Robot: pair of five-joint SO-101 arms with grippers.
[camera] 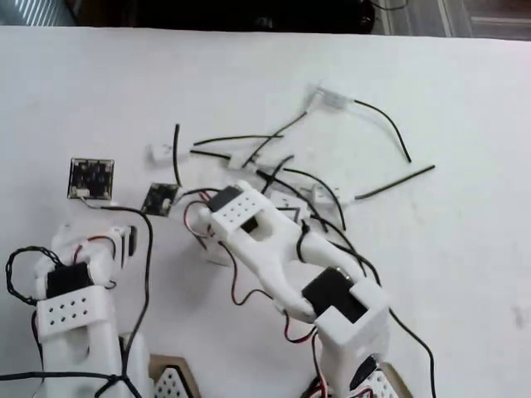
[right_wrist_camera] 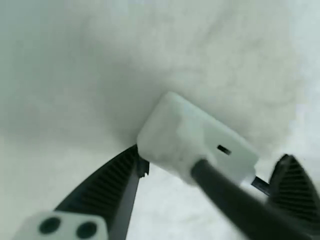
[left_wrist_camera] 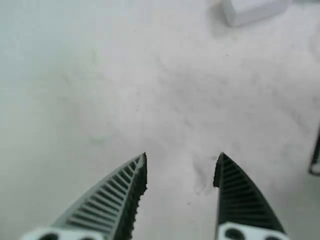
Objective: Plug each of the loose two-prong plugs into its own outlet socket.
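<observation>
Item 1, white connector block [right_wrist_camera: 195, 142]. In the right wrist view it lies on the table between the fingers of the right gripper [right_wrist_camera: 214, 167]. It is a rounded rectangular body with one small dark slot on its upper face. A thick black cord [right_wrist_camera: 235, 200] leaves its end towards the camera. Whether it is a plug or a socket cannot be told.

Right gripper: fingers spread wide, one on each side of the block. One fingertip is at the block's edge and the other stands apart from it, with a thin dark lead in the gap.

The high view does not show this block. There the right arm [camera: 274, 240] reaches across the middle of the table [camera: 465, 249] and covers the spot.

Item 2, loose connectors, high view:
- One white piece [camera: 332, 99] lies far from the arms, with a black lead [camera: 386, 124] curving away from it.
- One small white piece [camera: 158, 153] lies beyond the left arm [camera: 70, 298].
- A tangle of black cords [camera: 249, 157] lies just past the right arm's wrist, with further white pieces among it that are too small to identify.

Item 3, left gripper [left_wrist_camera: 182, 162]. In the left wrist view its ribbed fingers are parted and hold nothing, over bare table surface. A white block [left_wrist_camera: 250, 10] lies well ahead of the tips.

Item 4, other objects, high view. Two small dark circuit boards are the wrist cameras, one on each arm, the larger one [camera: 91, 178] beside the smaller one [camera: 158, 199].
</observation>
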